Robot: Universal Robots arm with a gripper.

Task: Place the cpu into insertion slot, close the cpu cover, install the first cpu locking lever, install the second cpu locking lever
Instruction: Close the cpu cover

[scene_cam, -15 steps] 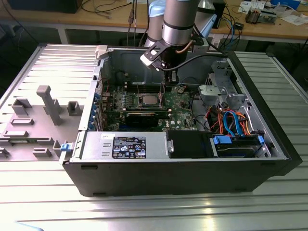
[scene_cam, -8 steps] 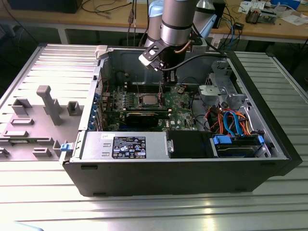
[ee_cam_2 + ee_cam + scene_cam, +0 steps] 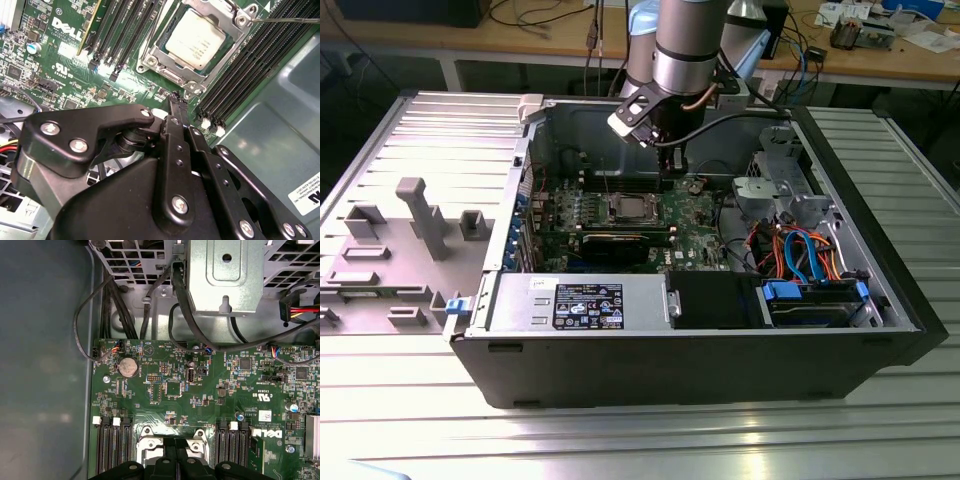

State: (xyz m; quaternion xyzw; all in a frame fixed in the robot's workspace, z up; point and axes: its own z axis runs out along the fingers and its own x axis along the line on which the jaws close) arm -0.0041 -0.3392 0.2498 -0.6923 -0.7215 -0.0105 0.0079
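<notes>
Gripper, fingers together, empty, beside the cpu cover.
Its locking lever likely needs steady downward pressure, then hooking.

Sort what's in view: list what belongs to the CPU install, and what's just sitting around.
Belongs to the job:
- cpu, lying in the insertion slot
- cpu cover
- locking lever
- gripper, empty, beside the slot

Just lying about:
- memory slots
- coin battery
- drive cage
- power supply
- cables
</notes>
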